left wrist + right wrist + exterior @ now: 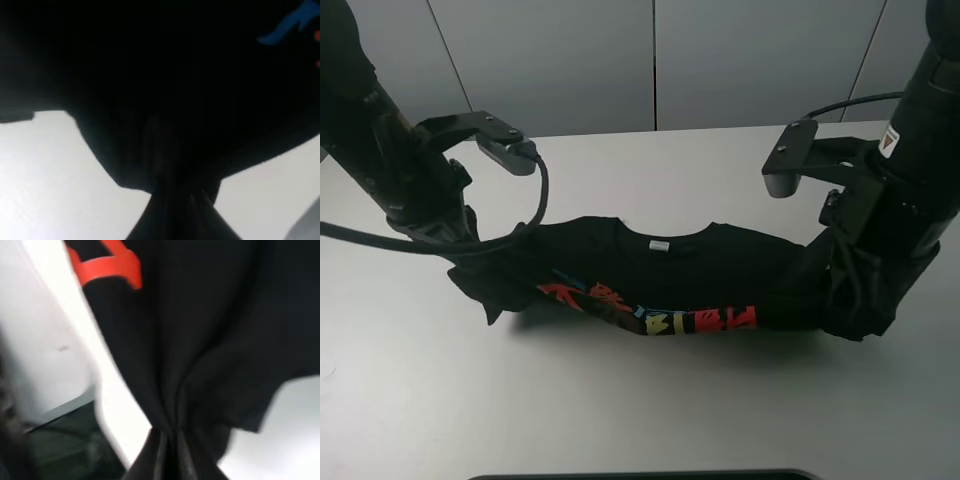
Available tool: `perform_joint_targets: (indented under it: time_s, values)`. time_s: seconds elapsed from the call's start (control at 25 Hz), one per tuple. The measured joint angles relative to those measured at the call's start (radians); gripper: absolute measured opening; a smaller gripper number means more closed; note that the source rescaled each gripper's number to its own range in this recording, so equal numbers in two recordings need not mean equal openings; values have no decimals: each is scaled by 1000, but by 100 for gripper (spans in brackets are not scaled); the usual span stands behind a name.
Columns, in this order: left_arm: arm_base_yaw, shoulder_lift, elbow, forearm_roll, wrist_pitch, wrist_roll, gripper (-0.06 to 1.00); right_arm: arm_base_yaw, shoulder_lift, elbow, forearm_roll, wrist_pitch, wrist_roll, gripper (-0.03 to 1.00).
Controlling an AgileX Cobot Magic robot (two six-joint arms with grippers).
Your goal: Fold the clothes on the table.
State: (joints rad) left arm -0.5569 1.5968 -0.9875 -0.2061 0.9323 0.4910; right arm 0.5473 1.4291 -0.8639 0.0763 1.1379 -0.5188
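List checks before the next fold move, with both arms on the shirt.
1. Grip of left jaws on the shirt: ok, cloth bunches into them in the left wrist view.
2. Grip of right jaws: ok, same in the right wrist view.
3. Shirt spread between the arms: ok, but the left sleeve droops crumpled.
4. Printed edge off the table: cannot tell, it hangs low over its shadow.
5. Left arm's cable clear of cloth: cannot tell, it loops down to the shirt's shoulder.
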Motion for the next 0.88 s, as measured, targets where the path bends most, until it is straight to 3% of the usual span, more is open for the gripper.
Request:
perform_joint_targets:
  time_s: [0.2,0.36,0.56,0.88]
  values:
    - [0,0,0,11,-131,-48,0,0,0,0,-148,-169,101,0]
    - [0,0,0,86,-250,-129,0,-27,0,0,-253,-319,193,0]
    - [0,2,0,206,-356,-235,0,-122,49,0,-273,-434,220,0]
    - [0,128,0,229,-500,-271,0,-142,226,0,-276,-616,223,0]
